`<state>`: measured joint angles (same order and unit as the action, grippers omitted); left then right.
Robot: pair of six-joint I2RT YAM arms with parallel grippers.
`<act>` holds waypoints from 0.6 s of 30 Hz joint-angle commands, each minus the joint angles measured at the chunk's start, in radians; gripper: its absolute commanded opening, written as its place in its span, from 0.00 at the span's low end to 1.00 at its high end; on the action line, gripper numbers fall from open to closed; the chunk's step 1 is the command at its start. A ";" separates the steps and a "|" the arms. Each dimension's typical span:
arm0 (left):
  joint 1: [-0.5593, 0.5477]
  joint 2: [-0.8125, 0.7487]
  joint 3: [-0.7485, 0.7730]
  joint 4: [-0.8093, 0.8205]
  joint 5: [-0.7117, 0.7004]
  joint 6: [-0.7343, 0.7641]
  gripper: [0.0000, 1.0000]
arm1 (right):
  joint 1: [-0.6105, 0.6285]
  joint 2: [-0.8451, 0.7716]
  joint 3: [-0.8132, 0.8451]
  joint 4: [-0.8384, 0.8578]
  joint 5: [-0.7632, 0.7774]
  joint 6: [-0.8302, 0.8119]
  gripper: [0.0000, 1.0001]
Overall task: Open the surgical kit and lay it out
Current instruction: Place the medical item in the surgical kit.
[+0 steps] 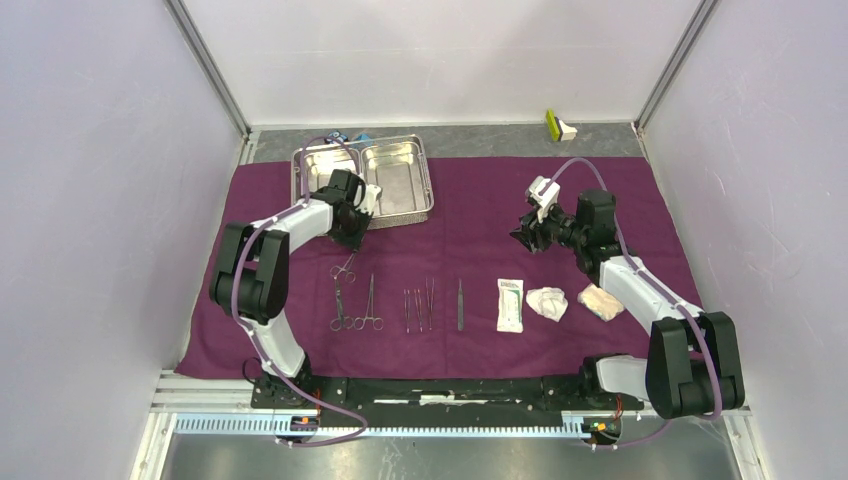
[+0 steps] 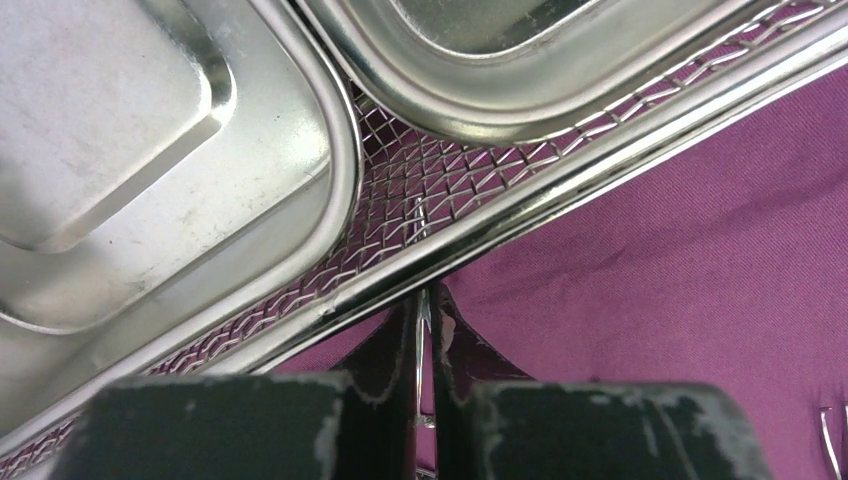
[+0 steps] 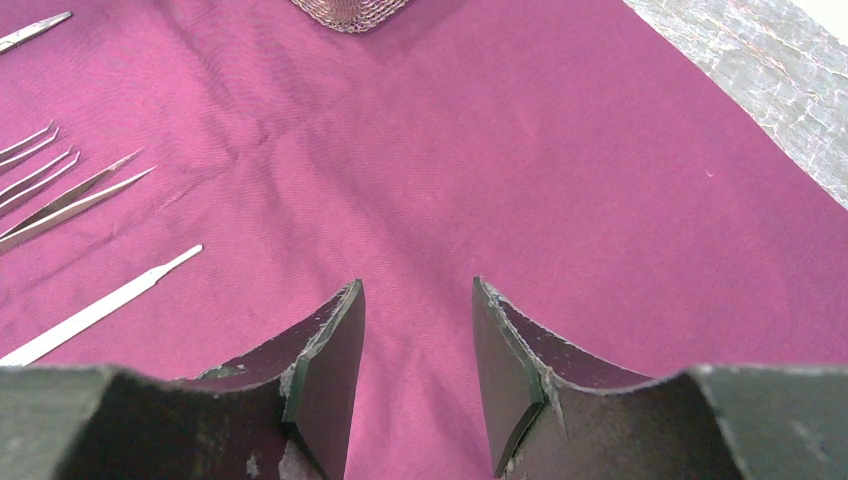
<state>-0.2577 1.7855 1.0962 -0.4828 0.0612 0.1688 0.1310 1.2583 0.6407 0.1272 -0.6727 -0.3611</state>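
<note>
Kit is unwrapped: cloth (image 1: 480,200) lies flat and carries everything. Tray (image 1: 400,218) is our landmark. It sits on the cloth's far left and is a mesh basket with two steel pans side by side.

Left gripper (image 1: 350,232) is at the tray's near edge, tips right at the rim. In the wrist view we see its fingers (image 2: 385,350) almost together, pinching a thin metal sliver (image 2: 423,330) that runs up under the rim, behind the mesh. We can't tell which instrument it belongs to.

Right gripper (image 1: 527,235) is well right of the tray over bare cloth. Its jaws are apart with nothing between them.

On the near side of the tray, toward the arm bases:
- small forceps (image 1: 345,267) just below the left gripper, closest to the tray
- two larger forceps side by side, further toward the bases
- tweezers (image 1: 418,305), several parallel, below the tray's right half
- single slim tool (image 1: 460,303), just right of the tweezers
- packet (image 1: 510,305), further right, past the tray's right edge
- gauze (image 1: 547,302), two wads at the right end of the row, well apart from the tray

Row items lie apart from one another, long axes pointing toward the tray side.
</note>
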 commanded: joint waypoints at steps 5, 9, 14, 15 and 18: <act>-0.006 -0.005 -0.038 0.047 0.032 0.027 0.02 | 0.004 0.006 0.002 0.038 -0.007 0.003 0.50; -0.006 -0.062 -0.024 0.037 0.077 0.028 0.02 | 0.004 0.012 0.003 0.040 -0.011 0.010 0.50; -0.008 -0.099 0.016 -0.005 0.162 0.036 0.02 | 0.004 0.011 0.004 0.041 -0.016 0.014 0.50; -0.008 -0.106 0.020 -0.011 0.176 0.038 0.02 | 0.004 0.009 0.004 0.041 -0.016 0.014 0.50; -0.015 -0.124 0.027 -0.022 0.201 0.045 0.02 | 0.003 0.004 0.002 0.042 -0.016 0.014 0.50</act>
<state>-0.2623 1.7248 1.0828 -0.4904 0.1795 0.1749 0.1310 1.2690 0.6407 0.1272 -0.6739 -0.3592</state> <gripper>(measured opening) 0.045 0.502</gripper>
